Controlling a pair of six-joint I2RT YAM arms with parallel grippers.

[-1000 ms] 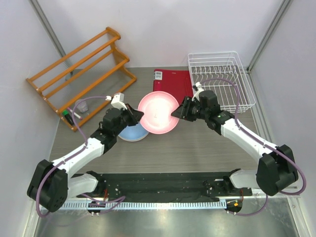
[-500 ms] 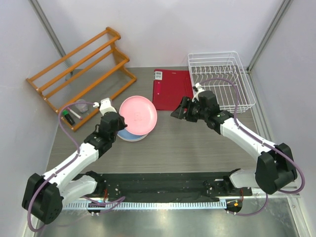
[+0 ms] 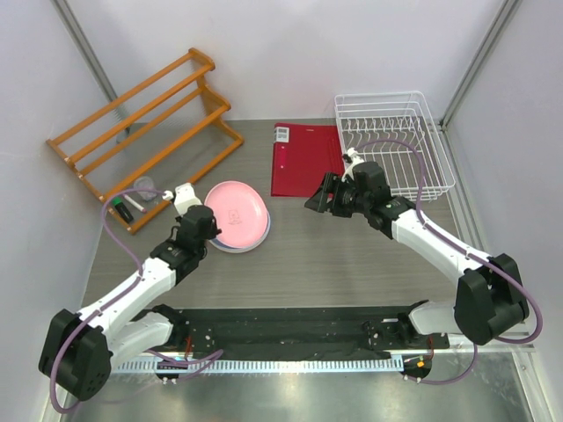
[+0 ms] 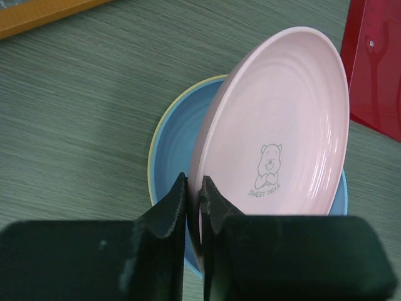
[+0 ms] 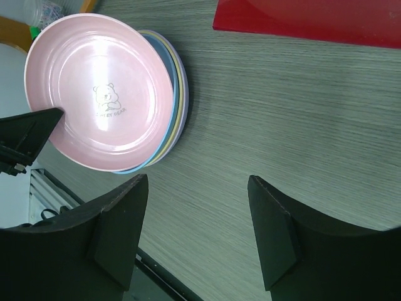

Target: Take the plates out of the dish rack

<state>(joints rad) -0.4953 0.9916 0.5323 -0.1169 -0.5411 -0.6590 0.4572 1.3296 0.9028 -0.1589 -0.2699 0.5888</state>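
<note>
My left gripper (image 3: 214, 230) (image 4: 194, 188) is shut on the near rim of the pink plate (image 3: 237, 214) (image 4: 282, 132), which is tilted just above a stack on the table. In the stack the light blue plate (image 4: 172, 135) lies on the orange-yellow plate (image 4: 152, 141), and the right wrist view also shows the lilac plate (image 5: 182, 100) at the bottom. My right gripper (image 3: 315, 201) (image 5: 199, 207) is open and empty, right of the stack. The white wire dish rack (image 3: 396, 141) at the back right holds no plates.
A red flat board (image 3: 303, 158) lies behind the stack. An orange wooden slatted rack (image 3: 141, 132) stands at the back left, with a clear cup (image 3: 144, 187) and markers (image 3: 123, 208) by its near end.
My left gripper has carried the pink plate left and down, from mid-table to just over the stack. My right gripper opened wider and stayed in place.
</note>
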